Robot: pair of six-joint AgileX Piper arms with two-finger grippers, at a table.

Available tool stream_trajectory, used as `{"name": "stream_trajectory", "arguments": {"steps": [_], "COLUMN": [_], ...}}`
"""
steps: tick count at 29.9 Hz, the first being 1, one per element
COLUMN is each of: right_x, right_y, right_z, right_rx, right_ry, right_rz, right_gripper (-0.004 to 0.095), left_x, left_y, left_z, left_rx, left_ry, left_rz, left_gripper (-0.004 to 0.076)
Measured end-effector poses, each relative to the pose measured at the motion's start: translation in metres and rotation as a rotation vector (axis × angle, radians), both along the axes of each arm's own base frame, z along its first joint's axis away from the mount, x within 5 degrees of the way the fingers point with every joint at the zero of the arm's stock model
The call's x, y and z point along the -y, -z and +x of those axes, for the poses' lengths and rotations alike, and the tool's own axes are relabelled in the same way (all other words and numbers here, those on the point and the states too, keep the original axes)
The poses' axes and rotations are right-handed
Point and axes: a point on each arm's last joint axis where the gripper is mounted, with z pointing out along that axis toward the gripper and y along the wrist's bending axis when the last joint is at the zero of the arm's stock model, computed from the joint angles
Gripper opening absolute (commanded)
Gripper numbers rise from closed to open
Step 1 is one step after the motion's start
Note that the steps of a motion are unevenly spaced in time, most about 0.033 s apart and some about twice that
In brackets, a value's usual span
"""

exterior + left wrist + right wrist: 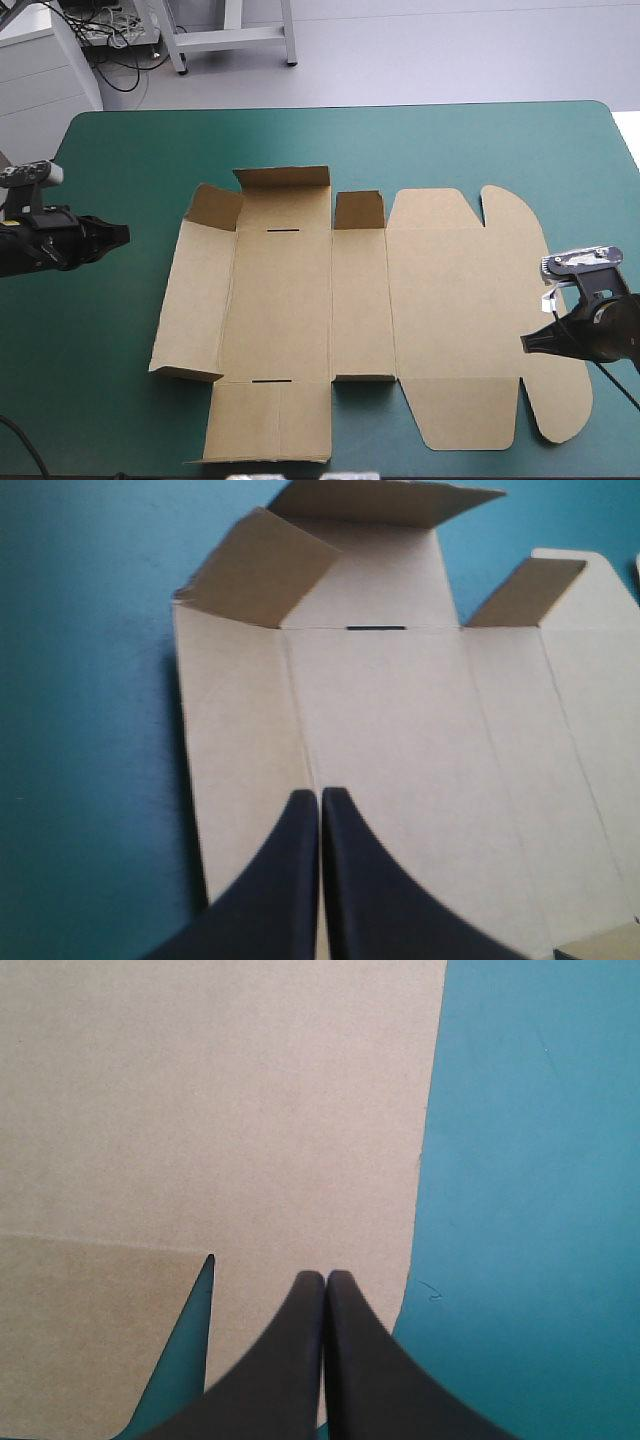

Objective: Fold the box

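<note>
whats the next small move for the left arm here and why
Probably open the left gripper and ease it to the left edge of the box to start raising that wall. The box lies nearly flat, only a few far flaps tilted up, and both this gripper and the right gripper are shut, holding nothing.

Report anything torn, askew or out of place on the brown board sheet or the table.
Nothing stands out. The brown cut-board box lies unfolded on the teal-green table cover, untorn; only some flaps, mostly along its far edge, stand up at their creases. The left gripper and right gripper are shut, holding nothing.
</note>
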Motion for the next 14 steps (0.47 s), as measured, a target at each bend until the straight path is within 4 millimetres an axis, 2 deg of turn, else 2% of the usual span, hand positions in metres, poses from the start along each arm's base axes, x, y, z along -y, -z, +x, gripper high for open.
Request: {"name": "stream_trajectory", "arguments": {"steps": [4, 9, 12, 14], "right_x": [0.0, 0.0, 0.0, 0.0], "right_y": [0.0, 0.0, 0.0, 0.0], "right_z": [0.0, 0.0, 0.0, 0.0], "right_rx": [0.0, 0.0, 0.002, 0.002], "right_ry": [-0.001, -0.005, -0.007, -0.007], "right_rz": [0.0, -0.002, -0.003, -0.003], "right_gripper": [-0.0023, -0.0023, -0.0023, -0.0023], "left_x": [-0.017, -0.025, -0.033, -0.036], "left_y": [0.001, 0.008, 0.019, 0.027], "left_z": [-0.003, -0.003, -0.004, -0.006], "left_rx": [-0.005, -0.039, -0.101, -0.143], "left_ry": [-0.073, -0.162, -0.227, -0.242], "left_rz": [0.026, 0.035, 0.078, 0.104], "left_gripper": [-0.0008, 0.0018, 0.014, 0.029]}}
